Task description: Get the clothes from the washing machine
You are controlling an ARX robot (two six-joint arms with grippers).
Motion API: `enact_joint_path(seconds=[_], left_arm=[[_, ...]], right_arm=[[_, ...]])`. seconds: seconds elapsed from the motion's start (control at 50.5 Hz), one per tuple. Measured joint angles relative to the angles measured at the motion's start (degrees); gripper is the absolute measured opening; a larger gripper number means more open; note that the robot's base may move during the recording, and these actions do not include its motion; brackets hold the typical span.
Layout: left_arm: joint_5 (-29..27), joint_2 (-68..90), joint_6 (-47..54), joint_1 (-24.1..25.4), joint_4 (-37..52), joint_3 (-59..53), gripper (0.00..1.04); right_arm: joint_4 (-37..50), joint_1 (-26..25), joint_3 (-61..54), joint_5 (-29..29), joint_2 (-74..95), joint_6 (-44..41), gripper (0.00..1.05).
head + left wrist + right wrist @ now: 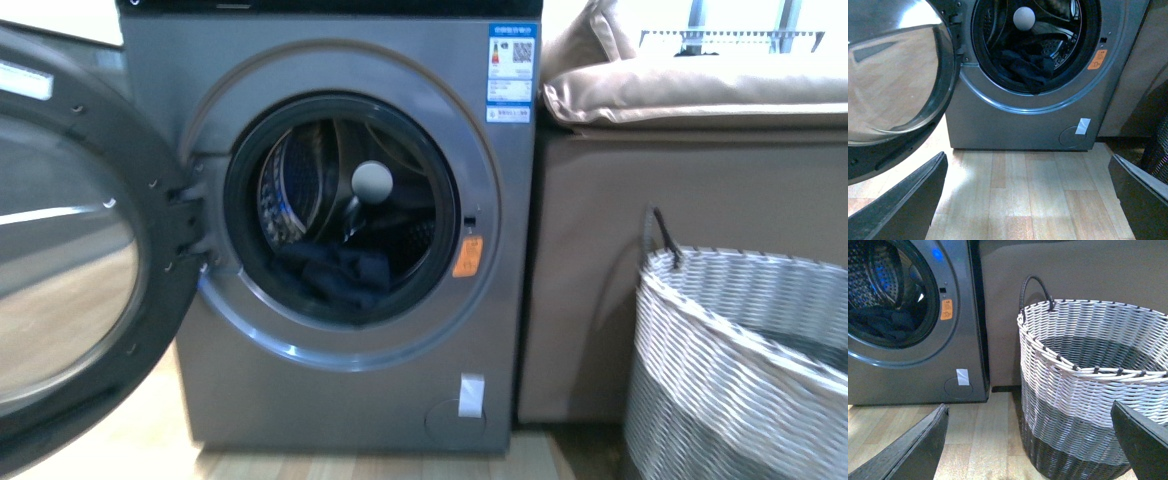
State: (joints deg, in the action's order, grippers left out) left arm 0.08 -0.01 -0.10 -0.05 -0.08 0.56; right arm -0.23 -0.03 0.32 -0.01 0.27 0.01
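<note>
The grey washing machine (340, 390) stands with its round door (60, 250) swung wide open to the left. Dark navy clothes (335, 272) lie in the bottom of the steel drum, below a pale round knob at the drum's back. The left wrist view shows the clothes (1025, 70) in the porthole, well ahead of my open left gripper (1030, 200), which hovers over the wooden floor. My right gripper (1030, 440) is open too, low over the floor in front of the woven basket (1088, 390). Neither gripper shows in the front view.
The grey-white woven basket (740, 370) with a dark handle stands to the right of the machine. Behind it is a brown cabinet side (590, 250) topped by a beige cushion (690, 95). An orange sticker (467, 256) sits beside the porthole. Light wooden floor (1023, 185) lies in front.
</note>
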Motion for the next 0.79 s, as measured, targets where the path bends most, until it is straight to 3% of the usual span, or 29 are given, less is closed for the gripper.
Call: enact_joint_path(seconds=[0.792], left_arm=[[-0.04,0.02,0.00,0.00,0.00,0.00,0.98]], right_arm=[[0.04,0.00,0.00,0.11,-0.02,0.00,0.97]])
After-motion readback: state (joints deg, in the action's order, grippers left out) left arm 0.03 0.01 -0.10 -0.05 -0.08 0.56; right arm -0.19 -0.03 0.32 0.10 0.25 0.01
